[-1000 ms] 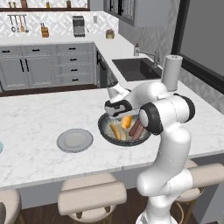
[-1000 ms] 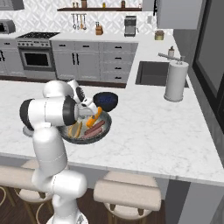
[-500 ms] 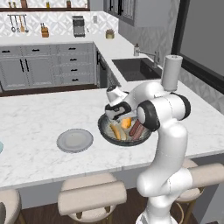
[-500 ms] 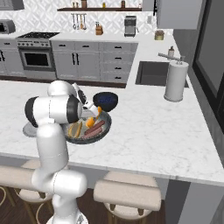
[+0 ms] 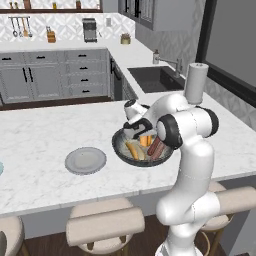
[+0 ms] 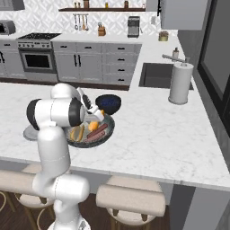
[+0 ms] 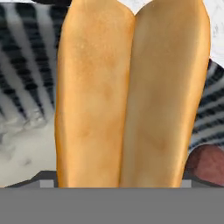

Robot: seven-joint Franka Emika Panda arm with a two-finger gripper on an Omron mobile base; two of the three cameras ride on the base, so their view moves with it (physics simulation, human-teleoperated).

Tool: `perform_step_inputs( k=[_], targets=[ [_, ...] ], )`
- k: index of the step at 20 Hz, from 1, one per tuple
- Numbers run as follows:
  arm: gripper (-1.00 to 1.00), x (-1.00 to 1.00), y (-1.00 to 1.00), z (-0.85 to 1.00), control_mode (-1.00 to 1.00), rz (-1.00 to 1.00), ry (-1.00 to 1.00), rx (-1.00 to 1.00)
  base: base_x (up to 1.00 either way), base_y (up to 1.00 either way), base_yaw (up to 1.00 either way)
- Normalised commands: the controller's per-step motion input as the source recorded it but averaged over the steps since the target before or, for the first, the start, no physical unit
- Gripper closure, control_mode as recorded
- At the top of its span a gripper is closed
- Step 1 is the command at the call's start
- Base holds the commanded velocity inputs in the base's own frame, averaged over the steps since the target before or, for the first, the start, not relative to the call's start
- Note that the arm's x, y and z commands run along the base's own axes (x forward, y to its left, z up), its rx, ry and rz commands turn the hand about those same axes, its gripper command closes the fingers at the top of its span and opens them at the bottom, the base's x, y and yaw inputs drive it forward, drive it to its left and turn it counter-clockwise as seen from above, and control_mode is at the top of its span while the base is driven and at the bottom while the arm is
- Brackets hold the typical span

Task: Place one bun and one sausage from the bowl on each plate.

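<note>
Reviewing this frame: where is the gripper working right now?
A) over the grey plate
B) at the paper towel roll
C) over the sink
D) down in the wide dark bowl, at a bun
D: the gripper is lowered into the bowl, and the hand view shows a bun up close.

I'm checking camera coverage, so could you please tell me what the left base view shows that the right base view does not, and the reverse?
Left base view alone: the whole grey plate on the counter left of the bowl, and a sliver of something pale blue at the left edge, too little to identify.

Right base view alone: the small dark navy bowl just behind the big one, and the stove along the back wall.

Both: the wide dark bowl holding buns and sausages with the hand down in it, the paper towel roll and the sink.
</note>
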Motion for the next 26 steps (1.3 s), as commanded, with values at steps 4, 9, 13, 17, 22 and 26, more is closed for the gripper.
perform_step_inputs(
  k=[4,9,13,17,22,26],
  targets=[
    [1.00,-0.15,-0.05,0.01,-1.00,0.00,-0.05,0.02,0.00,0.00,0.00],
    [1.00,-0.69,-0.21,0.62,-1.00,0.00,-0.33,0.14,0.00,0.00,0.00],
    [1.00,-0.86,-0.08,0.98,-1.00,0.00,-0.37,0.13,0.00,0.00,0.00],
    [1.00,-1.00,-0.10,0.50,-1.00,0.06,-0.26,0.06,0.00,0.00,0.00],
    [1.00,-1.00,-0.02,0.36,-1.00,0.13,-0.18,0.05,0.00,0.00,0.00],
    [1.00,0.00,0.00,0.00,1.00,0.00,0.00,0.00,-0.92,0.40,0.21]
  ],
)
